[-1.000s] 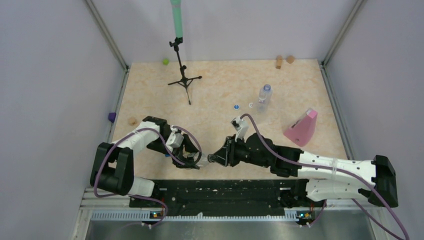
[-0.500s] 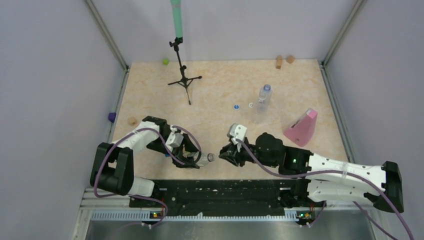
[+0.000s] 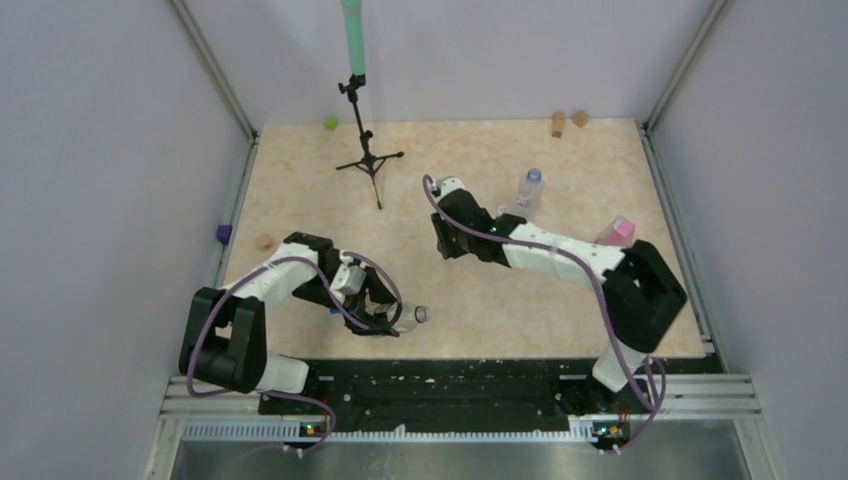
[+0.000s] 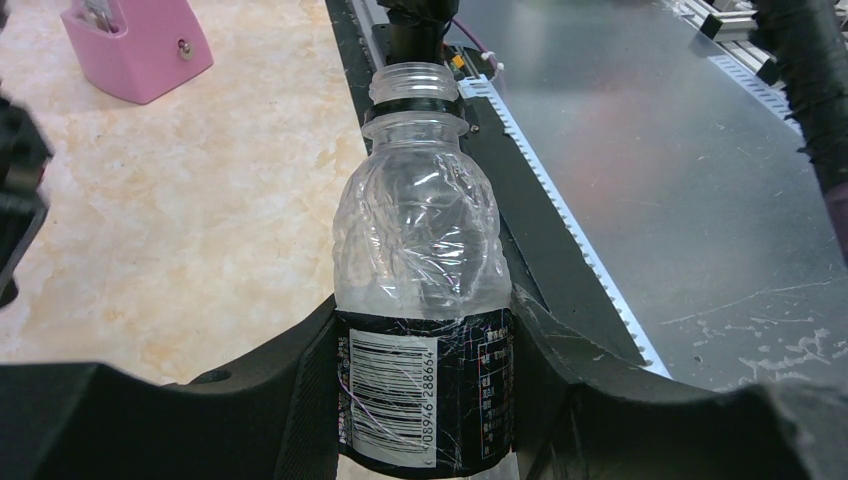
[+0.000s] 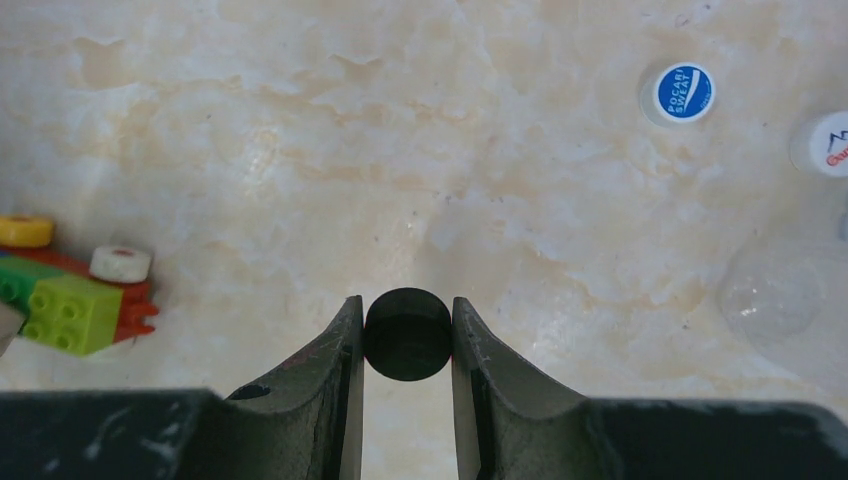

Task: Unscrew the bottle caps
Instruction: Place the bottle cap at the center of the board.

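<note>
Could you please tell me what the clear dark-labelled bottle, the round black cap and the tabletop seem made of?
The clear dark-labelled bottle looks like thin glossy plastic: see-through, crinkled walls with sharp highlights. The small round black cap seems matte hard plastic: dull, even surface. The beige tabletop has smooth marble-like veining; stone or printed laminate, I cannot tell.

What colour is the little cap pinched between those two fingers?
Black. The cap held by the right gripper shows best in the right wrist view.
</note>
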{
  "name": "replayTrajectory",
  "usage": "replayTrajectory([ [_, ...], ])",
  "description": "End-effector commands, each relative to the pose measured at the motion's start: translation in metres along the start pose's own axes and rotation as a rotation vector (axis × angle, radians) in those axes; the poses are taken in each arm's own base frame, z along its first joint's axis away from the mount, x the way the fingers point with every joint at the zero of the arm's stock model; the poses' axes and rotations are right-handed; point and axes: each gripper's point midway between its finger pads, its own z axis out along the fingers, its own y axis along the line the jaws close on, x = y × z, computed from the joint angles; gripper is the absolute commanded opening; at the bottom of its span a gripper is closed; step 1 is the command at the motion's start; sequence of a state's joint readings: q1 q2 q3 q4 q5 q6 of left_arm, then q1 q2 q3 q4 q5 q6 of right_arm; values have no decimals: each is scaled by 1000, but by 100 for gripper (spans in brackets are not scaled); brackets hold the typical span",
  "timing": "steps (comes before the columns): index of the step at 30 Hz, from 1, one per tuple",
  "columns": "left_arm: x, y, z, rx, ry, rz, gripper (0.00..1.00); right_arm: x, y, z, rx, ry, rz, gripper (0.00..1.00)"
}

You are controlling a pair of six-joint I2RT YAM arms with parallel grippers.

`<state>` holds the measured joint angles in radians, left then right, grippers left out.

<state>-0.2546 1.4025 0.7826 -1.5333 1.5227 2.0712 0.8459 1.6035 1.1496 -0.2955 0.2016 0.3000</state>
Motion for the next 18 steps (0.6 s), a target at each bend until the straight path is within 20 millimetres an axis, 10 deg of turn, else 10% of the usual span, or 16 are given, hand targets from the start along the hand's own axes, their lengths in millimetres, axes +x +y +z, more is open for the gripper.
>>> replayTrajectory([
  [1, -34, 17, 2, -96, -128, 228, 1, -25, -10, 31, 71, 25, 75, 0],
  [11, -33, 18, 1, -99, -127, 229, 1, -17, -31, 112, 78, 144, 174, 9],
  [18, -33, 18, 2, -98, -128, 232, 1, -19, -40, 126, 90, 165, 139, 30],
])
